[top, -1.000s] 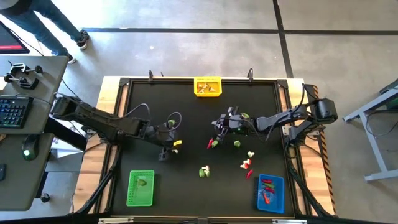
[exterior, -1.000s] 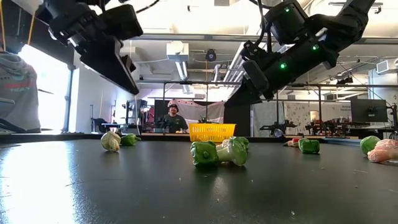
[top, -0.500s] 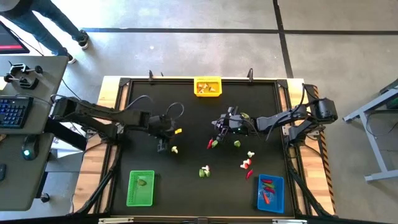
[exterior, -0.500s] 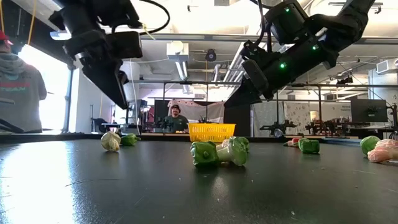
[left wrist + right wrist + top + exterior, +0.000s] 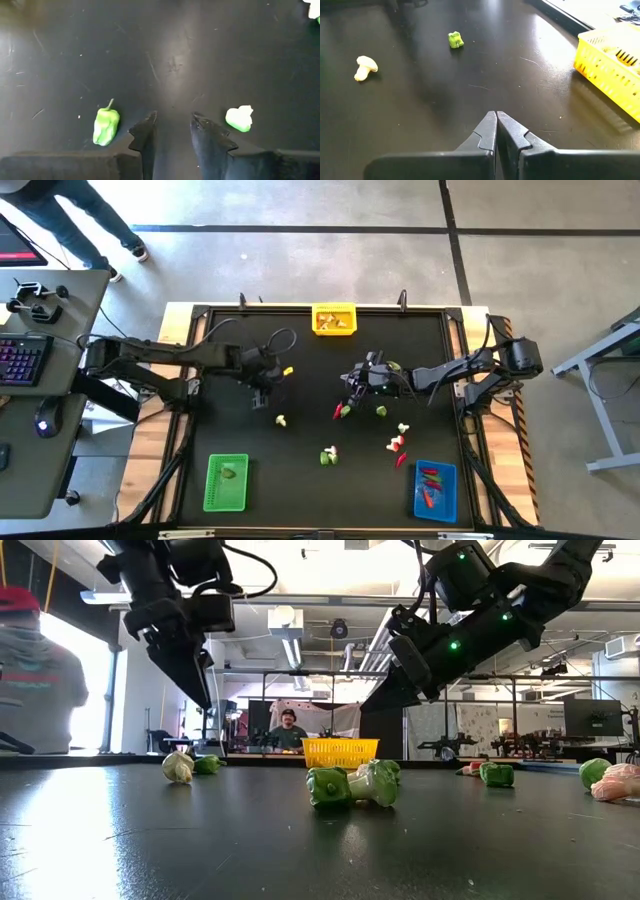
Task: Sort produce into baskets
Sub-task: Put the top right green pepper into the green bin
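My left gripper (image 5: pixel 172 127) hangs open above the bare table left of centre (image 5: pixel 262 387), nothing between its fingers. A green pepper (image 5: pixel 106 126) and a whitish-green piece (image 5: pixel 239 118) lie on the table on either side of it. My right gripper (image 5: pixel 496 120) is shut and empty, above the table's middle (image 5: pixel 350 380). More produce lies loose toward the near right, among it a red and green piece (image 5: pixel 340 411) and a green one (image 5: pixel 381 411). The yellow basket (image 5: pixel 334 320) stands at the far edge, the green basket (image 5: pixel 226 482) near left, the blue basket (image 5: pixel 434 490) near right.
A mushroom (image 5: pixel 365 67) and a green piece (image 5: pixel 455 39) lie beyond my right gripper. Raised rails (image 5: pixel 190 410) frame the black table. A desk with a keyboard (image 5: pixel 20 360) stands left of the table. People show in the room behind (image 5: pixel 285 730).
My left gripper has moved toward the table's far edge and a little up, away from the whitish-green piece, which stays on the table. Its fingers have tipped steeper downward. My right arm has kept still.
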Robot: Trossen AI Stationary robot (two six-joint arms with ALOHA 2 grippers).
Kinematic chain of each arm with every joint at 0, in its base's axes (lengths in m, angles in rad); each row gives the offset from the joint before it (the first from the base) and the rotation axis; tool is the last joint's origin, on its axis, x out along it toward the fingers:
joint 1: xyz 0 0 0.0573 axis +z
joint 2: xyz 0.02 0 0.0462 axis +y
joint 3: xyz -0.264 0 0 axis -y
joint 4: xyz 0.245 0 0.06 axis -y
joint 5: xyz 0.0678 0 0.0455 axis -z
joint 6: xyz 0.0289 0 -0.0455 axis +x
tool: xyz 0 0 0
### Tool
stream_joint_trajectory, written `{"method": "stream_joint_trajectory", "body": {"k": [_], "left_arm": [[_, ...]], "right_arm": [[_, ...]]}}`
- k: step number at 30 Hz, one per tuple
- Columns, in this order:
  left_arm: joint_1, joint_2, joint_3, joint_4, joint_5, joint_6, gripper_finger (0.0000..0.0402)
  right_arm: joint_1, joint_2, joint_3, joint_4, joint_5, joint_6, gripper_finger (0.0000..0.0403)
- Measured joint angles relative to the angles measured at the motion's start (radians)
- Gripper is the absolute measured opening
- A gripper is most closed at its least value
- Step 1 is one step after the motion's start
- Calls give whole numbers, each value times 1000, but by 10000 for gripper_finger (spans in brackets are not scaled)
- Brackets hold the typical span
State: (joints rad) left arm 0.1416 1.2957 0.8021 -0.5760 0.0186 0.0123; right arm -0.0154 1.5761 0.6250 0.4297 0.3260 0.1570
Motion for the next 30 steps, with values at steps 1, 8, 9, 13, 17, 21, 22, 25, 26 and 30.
{"method": "stream_joint_trajectory", "body": {"k": [1, 8, 9, 13, 17, 21, 22, 25, 26, 30], "left_arm": [[4, 0, 0, -3, 0, -4, 109], [32, 0, 0, -23, -7, -37, 147], [37, 0, 0, -23, -12, -38, 152], [57, 0, 0, -23, -74, -46, 166], [85, 0, 0, -22, -86, -61, 170], [121, 14, -1, -17, -87, -72, 170], [129, 21, -1, -17, -87, -72, 170], [149, 53, -1, -16, -81, -56, 170], [152, 68, -1, -15, -75, -38, 170], [148, 120, -1, 1, -53, 43, 170]], "right_arm": [[0, 0, 0, 0, 0, 0, 0], [0, 0, 0, 0, 0, 0, 0], [0, 0, 0, 0, 0, 0, 0], [0, 0, 0, 0, 0, 0, 0], [0, 0, 0, 0, 0, 0, 0], [0, 0, 0, 0, 0, 0, 0], [0, 0, 0, 0, 0, 0, 0], [-4, 0, 0, 0, 0, 0, 0], [-5, 0, 0, 0, 0, 0, 0], [-5, 0, 0, 0, 0, 0, 0]]}}
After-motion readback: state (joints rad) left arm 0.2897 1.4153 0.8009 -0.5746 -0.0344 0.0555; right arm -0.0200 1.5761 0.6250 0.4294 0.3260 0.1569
